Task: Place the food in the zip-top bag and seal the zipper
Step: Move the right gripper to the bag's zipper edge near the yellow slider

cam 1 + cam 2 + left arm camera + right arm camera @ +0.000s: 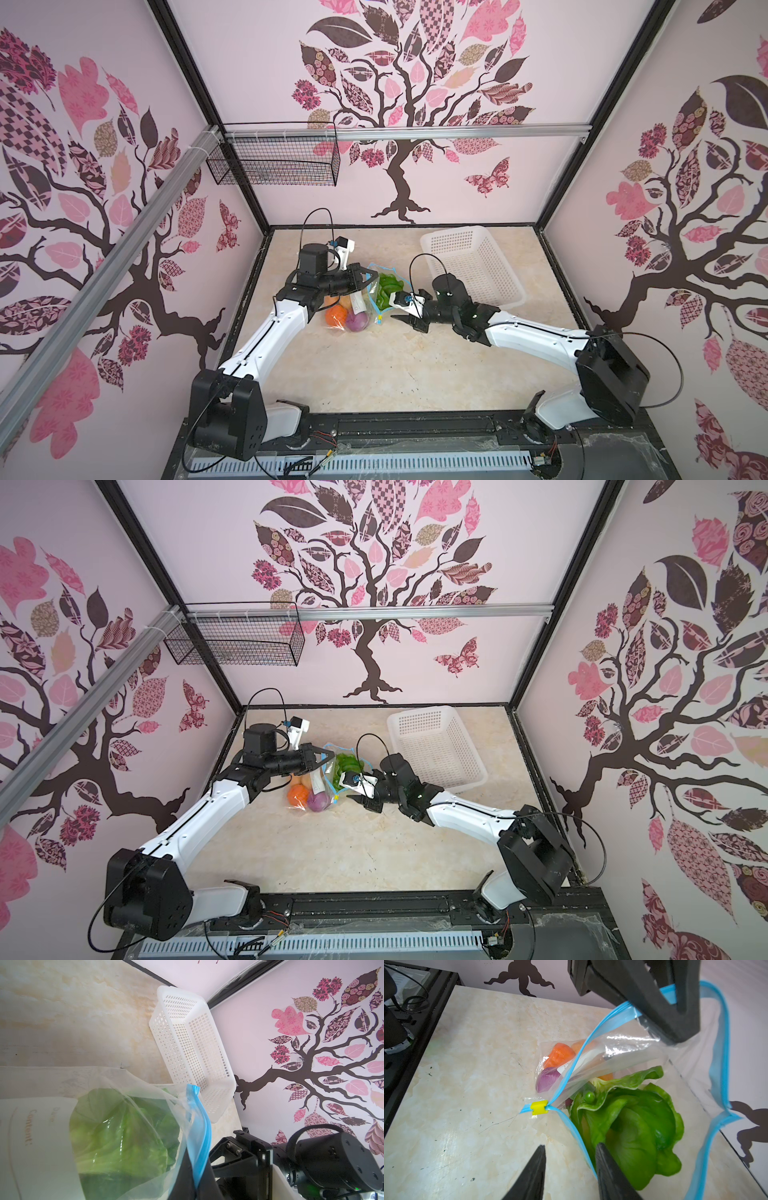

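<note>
The clear zip-top bag (368,297) lies mid-table with its mouth wide apart. Inside are the green cabbage (633,1126), a purple onion (548,1079) and an orange pumpkin (560,1054); the rest of the food is hidden or unclear. My left gripper (196,1184) is shut on the upper run of the blue zipper (199,1126) and holds it up off the table. My right gripper (571,1145) stands open just short of the yellow slider (538,1107). The lower zipper strip (571,1124) passes between its fingers, close against the one over the cabbage.
A white perforated basket (473,266) stands at the back right, close behind the right arm. A black wire basket (274,162) hangs on the back wall at the left. Bare marble tabletop (395,365) lies in front of the bag.
</note>
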`<action>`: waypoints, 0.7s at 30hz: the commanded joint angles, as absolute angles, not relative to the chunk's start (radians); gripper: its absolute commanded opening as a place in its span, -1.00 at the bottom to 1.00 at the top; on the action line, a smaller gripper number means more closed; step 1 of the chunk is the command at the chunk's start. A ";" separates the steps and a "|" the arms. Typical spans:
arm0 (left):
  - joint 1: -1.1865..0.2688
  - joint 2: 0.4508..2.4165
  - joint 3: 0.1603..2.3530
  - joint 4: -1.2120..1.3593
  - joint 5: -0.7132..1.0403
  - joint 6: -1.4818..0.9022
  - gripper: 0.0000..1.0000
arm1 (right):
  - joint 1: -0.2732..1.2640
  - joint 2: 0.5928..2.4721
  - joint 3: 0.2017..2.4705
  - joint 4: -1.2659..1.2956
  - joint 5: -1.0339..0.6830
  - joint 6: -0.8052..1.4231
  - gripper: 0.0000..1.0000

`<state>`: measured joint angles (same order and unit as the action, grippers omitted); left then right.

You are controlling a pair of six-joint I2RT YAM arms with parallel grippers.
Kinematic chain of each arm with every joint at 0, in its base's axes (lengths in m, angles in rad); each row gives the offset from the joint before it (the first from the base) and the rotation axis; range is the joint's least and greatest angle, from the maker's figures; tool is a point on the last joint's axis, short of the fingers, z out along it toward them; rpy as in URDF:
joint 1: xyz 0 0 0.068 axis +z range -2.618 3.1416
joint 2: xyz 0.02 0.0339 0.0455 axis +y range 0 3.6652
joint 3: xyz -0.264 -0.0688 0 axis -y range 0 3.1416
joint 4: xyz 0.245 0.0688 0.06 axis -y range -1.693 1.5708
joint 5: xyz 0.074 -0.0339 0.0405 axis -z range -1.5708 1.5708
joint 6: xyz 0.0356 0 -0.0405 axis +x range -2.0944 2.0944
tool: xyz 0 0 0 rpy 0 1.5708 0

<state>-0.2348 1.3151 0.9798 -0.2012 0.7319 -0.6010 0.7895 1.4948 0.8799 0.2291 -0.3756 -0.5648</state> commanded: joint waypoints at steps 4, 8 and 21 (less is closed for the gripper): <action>-0.236 1.318 0.994 -0.202 0.746 -0.588 -1.00 | 0.801 1.573 0.936 0.255 -0.371 -0.578 -0.46; -0.235 1.313 0.995 -0.201 0.744 -0.588 -1.00 | 0.805 1.578 0.938 0.271 -0.376 -0.563 -0.78; -0.236 1.311 0.992 -0.189 0.756 -0.594 -1.00 | 0.810 1.526 0.872 0.368 -0.278 -0.584 -0.22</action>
